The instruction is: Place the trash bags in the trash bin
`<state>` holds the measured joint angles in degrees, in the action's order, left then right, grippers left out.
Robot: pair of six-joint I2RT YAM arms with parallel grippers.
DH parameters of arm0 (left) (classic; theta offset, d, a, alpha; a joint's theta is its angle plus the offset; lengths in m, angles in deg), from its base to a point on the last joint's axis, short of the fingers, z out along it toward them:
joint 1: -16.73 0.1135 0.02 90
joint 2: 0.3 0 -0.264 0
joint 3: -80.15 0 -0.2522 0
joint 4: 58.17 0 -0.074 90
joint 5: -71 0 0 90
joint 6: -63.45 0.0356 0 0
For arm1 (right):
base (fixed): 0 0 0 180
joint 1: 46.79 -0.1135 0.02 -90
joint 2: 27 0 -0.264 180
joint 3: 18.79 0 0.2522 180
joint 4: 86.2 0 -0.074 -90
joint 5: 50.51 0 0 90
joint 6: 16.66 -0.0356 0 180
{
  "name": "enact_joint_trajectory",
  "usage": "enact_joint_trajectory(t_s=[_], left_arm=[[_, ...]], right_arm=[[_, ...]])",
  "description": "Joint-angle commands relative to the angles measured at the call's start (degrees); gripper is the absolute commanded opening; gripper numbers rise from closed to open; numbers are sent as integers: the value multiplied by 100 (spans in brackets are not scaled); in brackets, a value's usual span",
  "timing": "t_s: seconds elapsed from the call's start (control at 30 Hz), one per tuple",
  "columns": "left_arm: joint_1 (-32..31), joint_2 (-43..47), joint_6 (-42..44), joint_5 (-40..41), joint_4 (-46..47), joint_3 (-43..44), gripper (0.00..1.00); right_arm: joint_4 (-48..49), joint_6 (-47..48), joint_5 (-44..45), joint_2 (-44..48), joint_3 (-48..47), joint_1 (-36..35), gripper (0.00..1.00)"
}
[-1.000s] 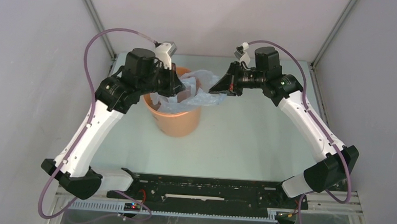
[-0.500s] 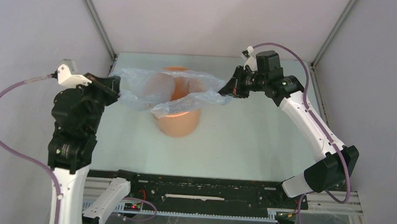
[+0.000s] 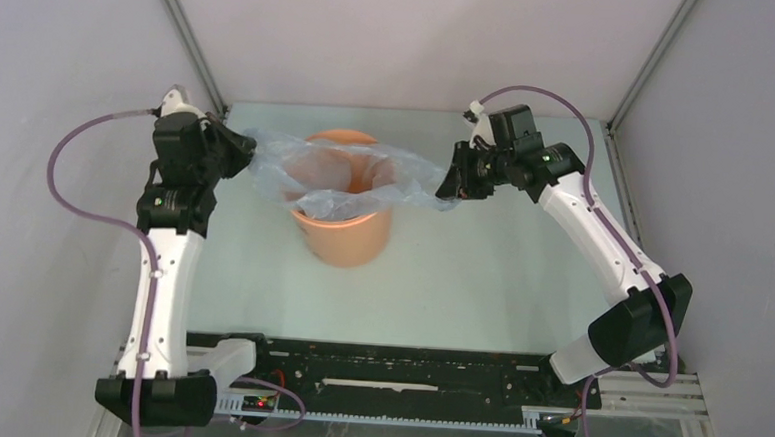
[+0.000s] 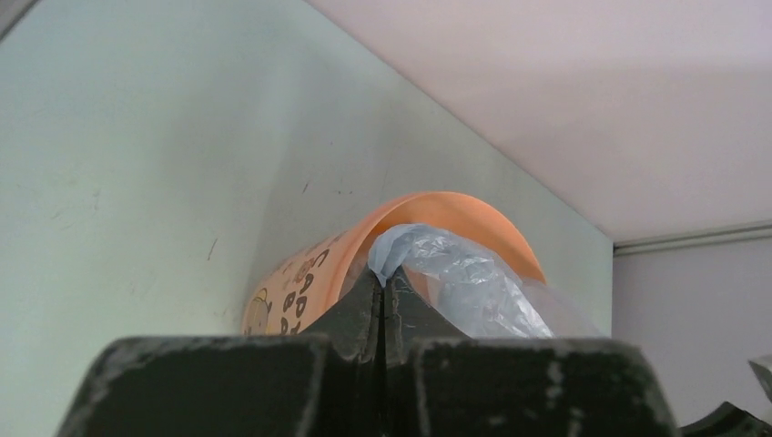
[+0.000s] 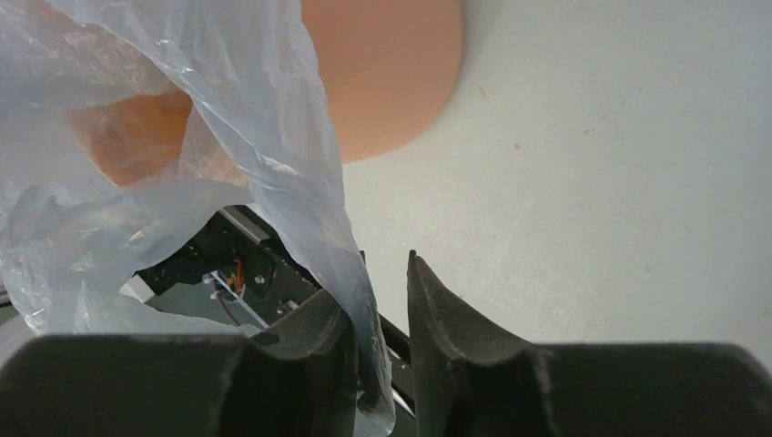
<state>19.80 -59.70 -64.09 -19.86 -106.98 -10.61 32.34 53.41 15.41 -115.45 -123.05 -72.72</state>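
The orange trash bin (image 3: 347,236) stands upright at the back middle of the table. The pale blue-grey trash bag (image 3: 356,172) is stretched across its mouth, sagging into it in the middle. My left gripper (image 3: 245,151) is left of the bin, shut on the bag's left edge; the left wrist view shows the film (image 4: 464,278) pinched at the closed tips (image 4: 382,278) in front of the bin (image 4: 455,214). My right gripper (image 3: 448,190) is right of the bin. Its jaws (image 5: 373,278) stand apart, with the bag (image 5: 273,137) hanging between them against one finger, and the bin (image 5: 382,73) beyond.
Grey enclosure walls close in the table on the left, back and right. A black rail (image 3: 406,365) with the arm bases runs along the near edge. Purple cables loop from both arms.
My left gripper pulled the bag's edge out from over the bin to the left, then moved a little back. The bag went from bunched to spread across the bin mouth. The right gripper shifted slightly.
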Motion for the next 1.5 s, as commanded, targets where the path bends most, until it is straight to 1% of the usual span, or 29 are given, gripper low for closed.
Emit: enact_joint_trajectory(t_s=[0.0, 0.03, 0.07, 0.13, 0.2, 0.27, 0.33, 0.4, 0.53, 0.6, 0.67, 0.8, 0.9, 0.97, 1.03, 1.1, 1.17, 1.23, 1.27, 1.3, 1.4, 1.47], left_arm=[[92, -295, 197, -324, 63, 301, 0], [122, -311, 188, -180, -15, 232, 0], [142, -317, 172, -132, -6, 112, 0], [171, -347, 119, -298, 279, -242, 0], [187, -476, -70, -723, 575, -530, 0], [193, -595, -344, -1217, 962, -877, 0], [158, -599, -716, -1594, 1671, -1409, 0], [108, -530, -930, -1641, 2022, -1971, 0], [106, -265, -1061, -1372, 2420, -2730, 0], [83, -330, -1173, -1609, 2669, -2933, 0], [-87, -438, -1371, -1761, 2906, -3092, 0], [-762, -457, -1620, -1522, 2985, -3181, 0], [-1300, -342, -1925, -1273, 2982, -3286, 0], [-1541, -247, -2226, -1173, 3059, -3434, 0], [-1812, -142, -2612, -1069, 3134, -3607, 0], [-2221, -70, -2754, -864, 3144, -3617, 0], [-2594, -59, -2813, -691, 3011, -3457, 0], [-2755, 19, -2801, -548, 2691, -3219, 0], [-2768, 132, -2744, -461, 2558, -3097, 0], [-2768, 255, -2644, -320, 2420, -2950, 0], [-2768, 558, -2117, -8, 1894, -2327, 0], [-2768, 682, -1895, -1, 1716, -2009, 0]], right_arm=[[118, 331, 61, 316, 49, 147, 33], [120, 320, -41, 270, 19, 150, 33], [133, 246, -203, 228, -11, 143, 30], [268, -19, -603, 146, 5, 79, 27], [474, -308, -785, 99, 21, -98, 26], [638, -584, -756, 61, -6, -301, 26], [906, -975, -888, 48, 89, -375, 26], [1153, -1350, -961, 40, 226, -377, 26], [1274, -1487, -1118, -119, 234, -373, 26], [1289, -1530, -1235, -239, 197, -369, 26], [1278, -1561, -1285, -291, 209, -362, 26], [1363, -1603, -1342, -71, 482, -184, 26], [1252, -1430, -1476, 288, 786, 207, 27], [932, -1071, -1519, 469, 838, 418, 28], [387, -697, -1639, 589, 832, 709, 28], [49, -376, -1603, 774, 853, 911, 28], [-299, -94, -1450, 978, 852, 1049, 32], [-515, 86, -1243, 1169, 841, 1156, 37], [-602, 160, -1192, 1263, 833, 1200, 42], [-681, 216, -1156, 1354, 815, 1230, 44], [-1007, 322, -1135, 1418, 630, 1342, 47], [-1270, 376, -1087, 1424, 441, 1422, 49]])
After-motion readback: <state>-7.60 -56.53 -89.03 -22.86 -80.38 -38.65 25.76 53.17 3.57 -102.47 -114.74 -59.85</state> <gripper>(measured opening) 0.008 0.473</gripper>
